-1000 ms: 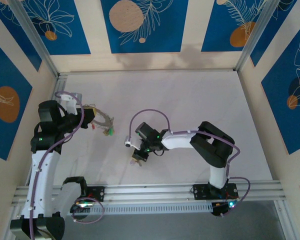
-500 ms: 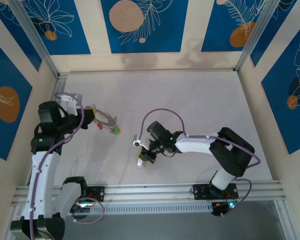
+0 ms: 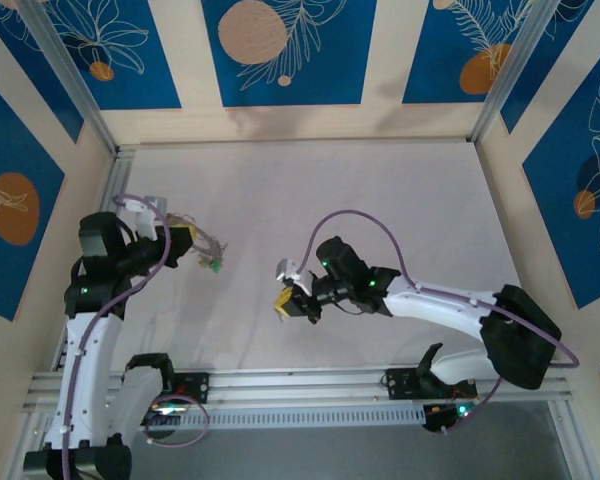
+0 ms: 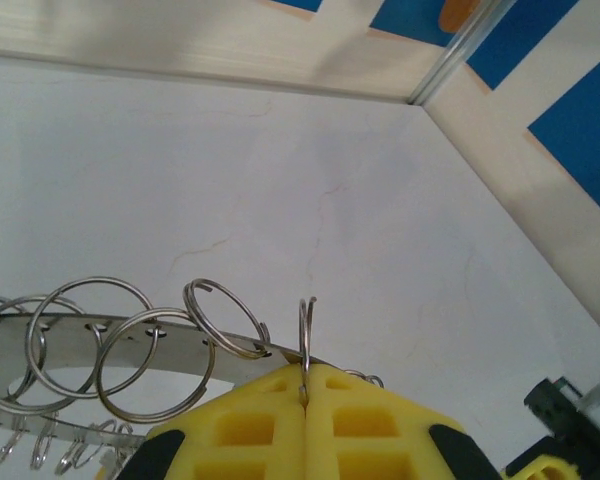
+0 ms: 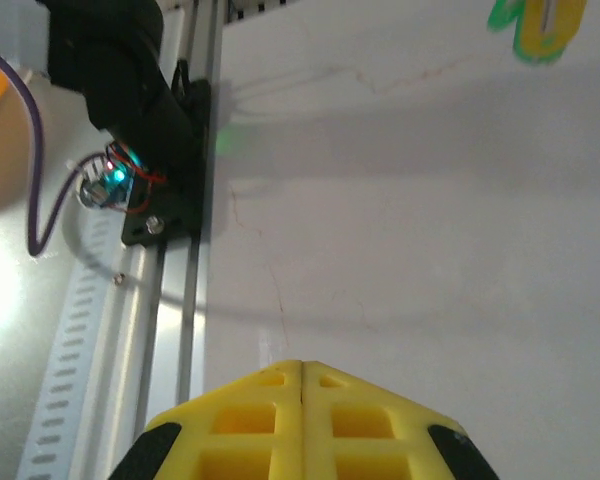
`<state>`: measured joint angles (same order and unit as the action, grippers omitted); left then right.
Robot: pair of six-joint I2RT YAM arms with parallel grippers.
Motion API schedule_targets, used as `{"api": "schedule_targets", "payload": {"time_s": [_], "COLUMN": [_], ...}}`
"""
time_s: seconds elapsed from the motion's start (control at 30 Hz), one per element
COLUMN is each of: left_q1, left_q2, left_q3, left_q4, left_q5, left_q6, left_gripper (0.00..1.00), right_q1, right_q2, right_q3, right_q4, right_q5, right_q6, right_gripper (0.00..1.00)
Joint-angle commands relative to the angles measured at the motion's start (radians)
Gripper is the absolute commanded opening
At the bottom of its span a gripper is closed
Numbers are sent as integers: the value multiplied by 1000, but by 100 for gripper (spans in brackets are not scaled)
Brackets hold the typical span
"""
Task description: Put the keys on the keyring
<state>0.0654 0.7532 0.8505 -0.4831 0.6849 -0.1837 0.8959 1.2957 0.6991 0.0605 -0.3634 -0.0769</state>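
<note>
Over pale table point(image 3: 380, 200), left hand point(image 4: 303, 378) tight on keyring point(image 4: 80, 341); right hand point(image 5: 301, 368) pressed together, arm outstretched.

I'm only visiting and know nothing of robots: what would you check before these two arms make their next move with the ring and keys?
1. The left gripper is shut on a small loop of the keyring: ok.
2. The right gripper is shut: ok.
3. A key is held in the right gripper: cannot tell.
4. The two grippers are apart, with bare table between them: ok.
5. A green key hangs from the keyring: ok.
</note>
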Motion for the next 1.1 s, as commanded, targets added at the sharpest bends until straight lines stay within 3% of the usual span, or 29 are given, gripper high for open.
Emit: {"api": "schedule_targets", "payload": {"time_s": [0.0, 0.3, 0.67, 0.8, 1.07], "left_q1": [-9, -118, -229, -290, -452], "left_q2": [-55, -231, -235, -203, -135], "left_q3": [-19, -127, -134, -108, -13], "left_q4": [114, 305, 362, 331, 110], "left_q5": [108, 258, 364, 347, 146], "left_q6": [-15, -50, 8, 57, 273], "left_gripper": [0, 0, 0, 0, 0], "right_q1": [-19, -35, -7, -2, 18], "right_q2": [-91, -253, -244, -221, -164], "right_q3": [32, 112, 211, 245, 326], "right_q4": [-24, 10, 81, 86, 60], "right_q5": [-9, 16, -39, -48, -40], "right_q6": [54, 181, 226, 212, 161], "right_gripper": [0, 0, 0, 0, 0]}}
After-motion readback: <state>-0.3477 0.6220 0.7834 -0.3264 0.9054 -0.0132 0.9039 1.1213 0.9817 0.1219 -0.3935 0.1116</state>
